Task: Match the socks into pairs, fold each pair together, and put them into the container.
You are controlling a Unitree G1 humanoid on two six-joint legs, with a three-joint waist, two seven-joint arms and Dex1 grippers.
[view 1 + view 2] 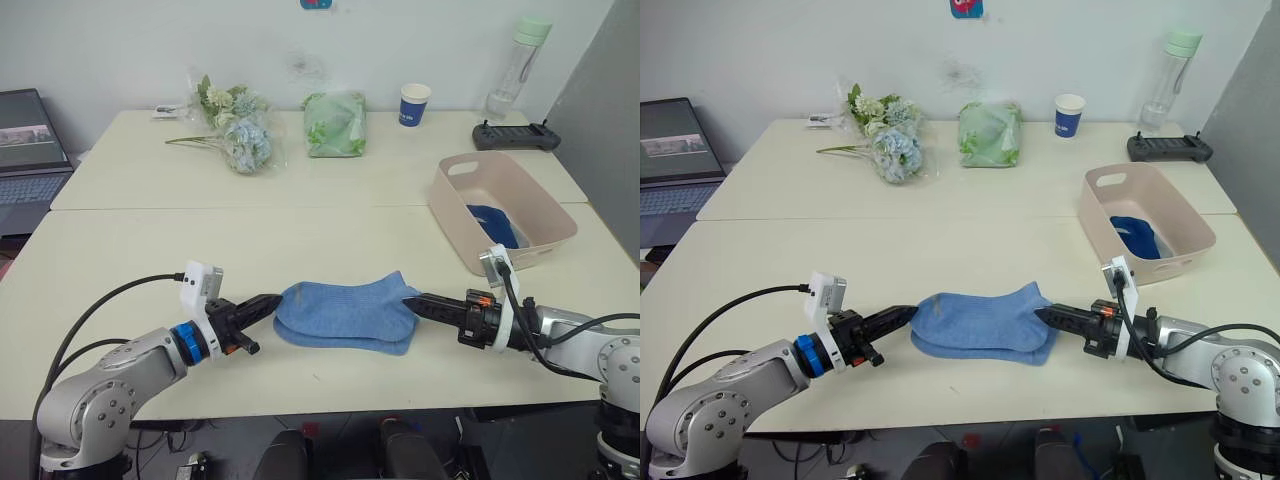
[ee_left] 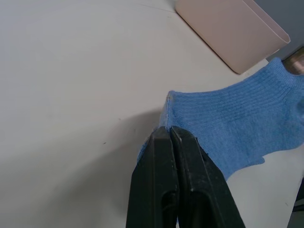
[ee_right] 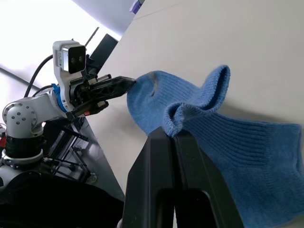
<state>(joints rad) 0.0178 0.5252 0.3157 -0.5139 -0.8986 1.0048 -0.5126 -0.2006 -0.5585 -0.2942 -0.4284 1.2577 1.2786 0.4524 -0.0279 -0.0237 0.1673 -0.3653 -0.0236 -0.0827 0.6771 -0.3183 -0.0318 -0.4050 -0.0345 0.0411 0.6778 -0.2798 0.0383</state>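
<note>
Between the left tool (image 1: 908, 314) and right tool (image 1: 1043, 315), each pinching an end, lie stacked light blue socks (image 1: 980, 322).

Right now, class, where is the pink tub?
In the left eye view the pink tub stands on the table's right side, beyond the right gripper, with a dark blue sock inside.

Light blue socks (image 1: 345, 312): soft ribbed knit cloth, matt. Bench (image 1: 300, 240): smooth cream top, matt with faint sheen. Container (image 1: 455, 205): smooth pale pink plastic, satin. Left tool (image 1: 272, 301) and right tool (image 1: 412, 299): black matt plastic fingers. Green bag (image 1: 335, 124): crinkly, glossy film. Cup (image 1: 414, 104): blue paper.
</note>
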